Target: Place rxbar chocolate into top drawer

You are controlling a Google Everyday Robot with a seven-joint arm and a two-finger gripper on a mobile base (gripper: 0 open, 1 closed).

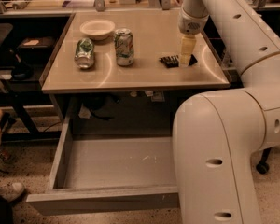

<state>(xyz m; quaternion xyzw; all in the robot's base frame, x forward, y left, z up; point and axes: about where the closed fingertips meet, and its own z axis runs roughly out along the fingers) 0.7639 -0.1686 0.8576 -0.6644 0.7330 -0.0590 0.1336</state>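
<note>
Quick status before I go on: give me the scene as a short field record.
end effector: low on the table's right side, over the right part of the bar
bar: flat on the table, not in the drawer
drawer: pulled open below the table front
upright can: left of the bar
tipped can: left of the upright can
bowl: behind the cans

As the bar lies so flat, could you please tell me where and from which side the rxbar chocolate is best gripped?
Probably across its narrow width, near mid-length, coming straight down: the rxbar chocolate lies flat on the table, so only its long edges offer purchase. The gripper points down at its right part.
</note>
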